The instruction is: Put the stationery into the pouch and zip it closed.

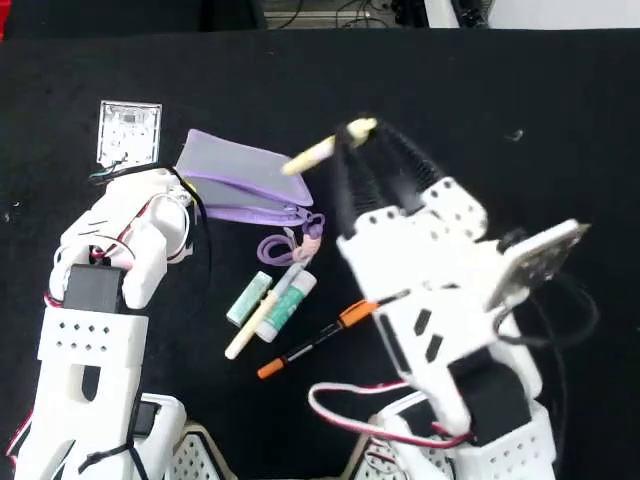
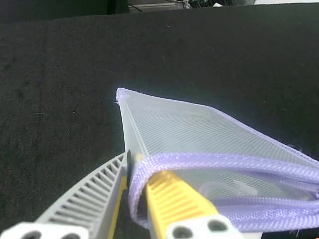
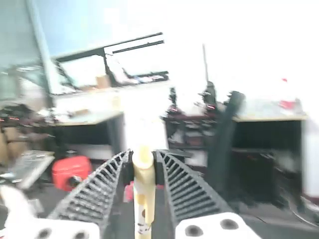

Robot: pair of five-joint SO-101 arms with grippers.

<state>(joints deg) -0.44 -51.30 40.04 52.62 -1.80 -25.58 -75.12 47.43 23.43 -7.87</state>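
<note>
The pouch (image 1: 245, 185) is held up over the table (image 1: 520, 90), left of centre and toward the far side, with the left gripper (image 1: 182, 200) pinching the rim at its left end. The right gripper (image 1: 352, 138) is holding a marker (image 1: 318, 150) raised over the pouch's right end. Three stationery items (image 1: 285, 300) are lying together just near of the pouch, and a slim pen (image 1: 318, 342) is lying to their right.
</note>
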